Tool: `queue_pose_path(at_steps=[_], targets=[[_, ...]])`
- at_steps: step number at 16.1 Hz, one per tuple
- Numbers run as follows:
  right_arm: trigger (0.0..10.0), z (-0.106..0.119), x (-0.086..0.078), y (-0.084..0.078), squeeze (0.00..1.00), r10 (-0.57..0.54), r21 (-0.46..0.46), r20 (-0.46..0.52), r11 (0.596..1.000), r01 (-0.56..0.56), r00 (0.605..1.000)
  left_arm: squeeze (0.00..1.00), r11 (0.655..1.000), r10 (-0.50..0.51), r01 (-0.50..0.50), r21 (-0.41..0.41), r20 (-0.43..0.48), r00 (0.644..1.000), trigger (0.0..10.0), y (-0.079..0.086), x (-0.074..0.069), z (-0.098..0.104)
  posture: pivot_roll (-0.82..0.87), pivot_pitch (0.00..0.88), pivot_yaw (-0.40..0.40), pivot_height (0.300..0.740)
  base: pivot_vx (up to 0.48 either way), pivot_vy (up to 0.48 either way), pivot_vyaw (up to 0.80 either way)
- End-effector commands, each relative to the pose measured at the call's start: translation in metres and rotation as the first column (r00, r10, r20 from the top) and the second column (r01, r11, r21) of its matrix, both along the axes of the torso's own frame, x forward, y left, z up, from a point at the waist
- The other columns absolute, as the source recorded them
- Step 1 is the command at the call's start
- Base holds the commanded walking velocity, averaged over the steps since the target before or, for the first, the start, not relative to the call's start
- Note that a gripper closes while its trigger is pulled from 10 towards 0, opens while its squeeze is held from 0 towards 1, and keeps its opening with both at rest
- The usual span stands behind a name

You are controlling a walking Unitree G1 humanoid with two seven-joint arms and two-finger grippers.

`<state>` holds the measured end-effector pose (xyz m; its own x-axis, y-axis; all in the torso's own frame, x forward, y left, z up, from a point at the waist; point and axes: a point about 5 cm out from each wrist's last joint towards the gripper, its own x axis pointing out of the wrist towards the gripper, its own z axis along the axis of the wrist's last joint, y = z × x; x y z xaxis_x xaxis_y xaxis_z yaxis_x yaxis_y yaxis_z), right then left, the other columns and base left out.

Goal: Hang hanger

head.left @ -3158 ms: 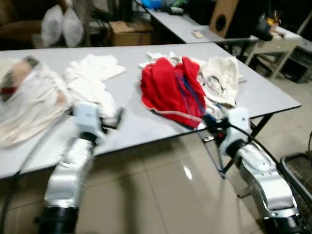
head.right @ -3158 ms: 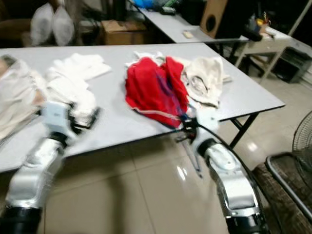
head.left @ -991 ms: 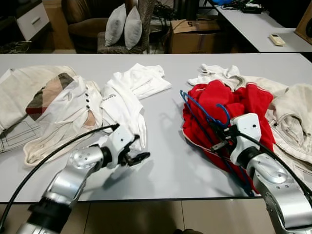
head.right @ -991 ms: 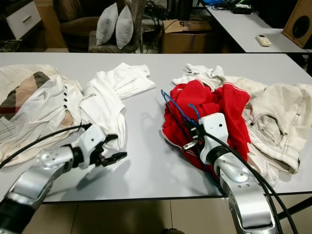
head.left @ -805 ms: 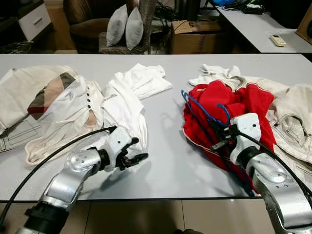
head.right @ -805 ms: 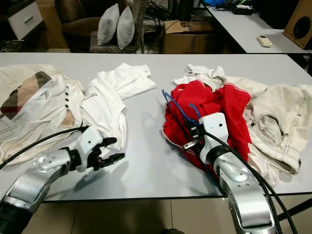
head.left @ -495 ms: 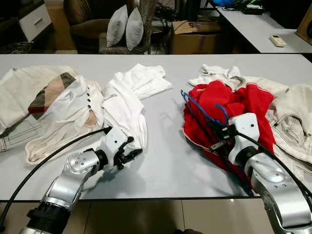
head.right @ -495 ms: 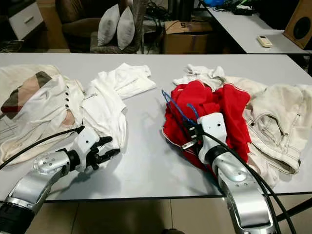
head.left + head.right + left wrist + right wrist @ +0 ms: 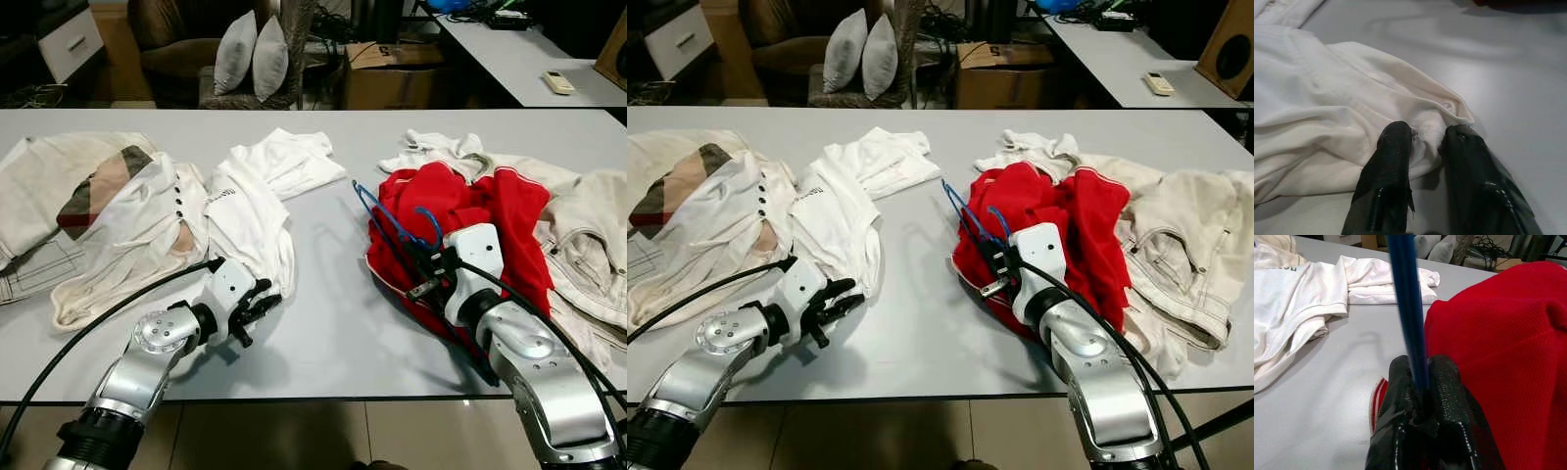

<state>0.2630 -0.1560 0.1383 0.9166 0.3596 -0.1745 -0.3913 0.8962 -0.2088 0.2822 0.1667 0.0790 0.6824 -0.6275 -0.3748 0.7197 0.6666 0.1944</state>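
From my head, my right hand [image 9: 423, 277] grips the blue hanger [image 9: 390, 217] over the red shirt [image 9: 490, 220] on the grey worktop [image 9: 333, 323]. My left wrist shows my left hand [image 9: 1426, 142] open at the white shirt's [image 9: 1327, 117] hem. My right wrist shows fingers [image 9: 1400, 387] clamped tight on the hanger's blue wire.

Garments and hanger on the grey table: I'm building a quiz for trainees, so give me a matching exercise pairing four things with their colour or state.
Things:
1. hanger
2. white shirt
3. polo shirt
4. pillows

States:
A. red, piled on the table
B. blue, gripped by the right gripper
C. pale, behind the table
D. hem between the left gripper's open fingers

Pairs: 1-B, 2-D, 3-A, 4-C
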Motion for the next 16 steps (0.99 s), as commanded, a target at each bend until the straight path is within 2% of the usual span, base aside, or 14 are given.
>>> queue_pose_path(at_steps=[1,4,7,8,10,11,12,13,16], targets=[[10.0,-0.001,0.001,0.000,0.00,-0.005,-0.006,0.001,1.000,0.005,1.000,0.00,1.000,0.026,-0.027,0.009,0.031,0.999,0.0,0.005,0.005,0.004,-0.08,0.000,0.026,0.740,0.000,0.000,0.00],[10.0,-0.003,0.000,0.001,0.00,-0.011,0.002,-0.001,1.000,0.011,1.000,0.00,0.998,0.061,-0.058,-0.032,0.114,0.992,0.0,0.008,0.014,0.019,-0.07,0.000,0.028,0.740,0.000,0.000,0.00],[10.0,-0.003,0.001,0.000,0.00,-0.031,0.025,0.010,0.999,0.031,0.999,0.00,0.998,0.041,-0.024,-0.056,0.319,0.947,0.0,0.013,0.031,0.062,-0.06,0.000,0.033,0.740,0.000,0.000,0.00],[10.0,-0.002,0.001,0.000,0.00,-0.033,0.033,0.010,0.999,0.033,0.999,0.00,0.998,0.030,-0.008,-0.066,0.338,0.941,0.0,0.014,0.033,0.070,-0.05,0.000,0.034,0.740,0.000,0.000,0.00],[10.0,0.002,-0.002,0.000,0.00,0.030,0.111,0.012,0.993,-0.031,0.999,0.00,0.995,-0.070,0.094,-0.039,0.410,0.909,0.0,0.022,0.036,0.109,-0.04,0.000,0.034,0.740,0.000,0.000,0.00],[10.0,0.005,-0.003,0.001,0.00,0.068,0.136,0.023,0.988,-0.071,0.997,0.00,0.993,-0.091,0.112,-0.026,0.410,0.908,0.0,0.024,0.036,0.114,-0.04,0.000,0.034,0.740,0.000,0.000,0.00],[10.0,0.014,-0.008,0.001,0.00,0.162,0.168,0.059,0.971,-0.170,0.985,0.00,0.987,-0.158,0.161,0.024,0.377,0.912,0.0,0.028,0.033,0.120,-0.03,0.000,0.037,0.740,0.000,0.000,0.00],[10.0,0.016,-0.009,0.000,0.00,0.184,0.173,0.067,0.966,-0.193,0.981,0.00,0.983,-0.182,0.180,0.041,0.366,0.912,0.0,0.029,0.032,0.121,-0.03,0.000,0.038,0.740,0.000,0.000,0.00],[10.0,0.030,-0.013,-0.007,0.00,0.309,0.201,0.105,0.924,-0.325,0.945,0.00,0.954,-0.293,0.294,0.056,0.364,0.884,0.0,0.030,0.021,0.139,-0.02,0.000,0.039,0.740,0.000,0.000,0.00]])
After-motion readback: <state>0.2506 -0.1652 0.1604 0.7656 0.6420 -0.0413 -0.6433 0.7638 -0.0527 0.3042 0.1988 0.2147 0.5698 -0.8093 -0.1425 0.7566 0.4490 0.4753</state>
